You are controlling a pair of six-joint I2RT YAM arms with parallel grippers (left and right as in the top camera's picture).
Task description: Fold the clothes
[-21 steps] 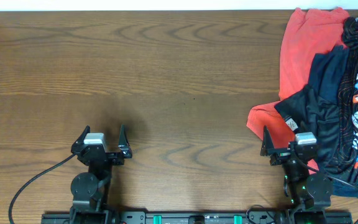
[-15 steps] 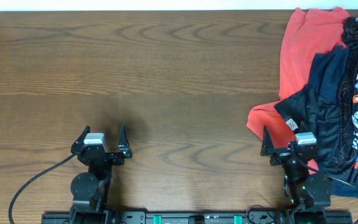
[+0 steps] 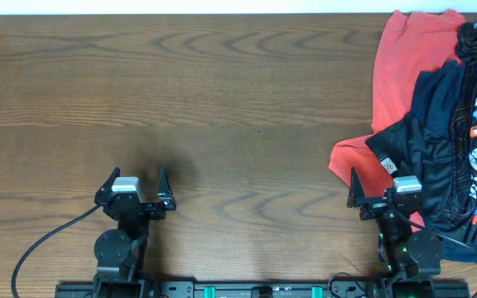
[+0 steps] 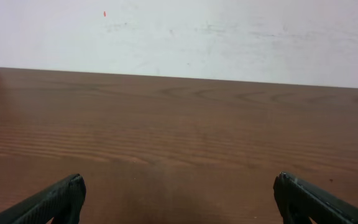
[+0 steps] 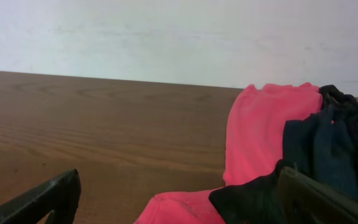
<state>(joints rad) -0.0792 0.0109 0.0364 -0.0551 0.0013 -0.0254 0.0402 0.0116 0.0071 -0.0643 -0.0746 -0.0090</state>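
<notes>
The black jersey (image 3: 470, 141) with orange-white line print and sponsor logos lies crumpled at the table's right edge, on top of a coral-red garment (image 3: 404, 58) and a navy-blue garment (image 3: 439, 87). A dark corner of the navy-blue garment shows low in the right wrist view (image 5: 253, 199). My right gripper (image 3: 381, 192) is open and empty, resting at the front right, its right finger beside the jersey's edge. My left gripper (image 3: 135, 184) is open and empty at the front left, over bare wood (image 4: 179, 193), far from the pile.
The wooden table (image 3: 222, 116) stretches left of the clothes pile. The red garment (image 5: 260, 137) spreads in front of my right gripper. A white wall (image 4: 179, 31) stands behind the table's far edge. Cables run along the front edge.
</notes>
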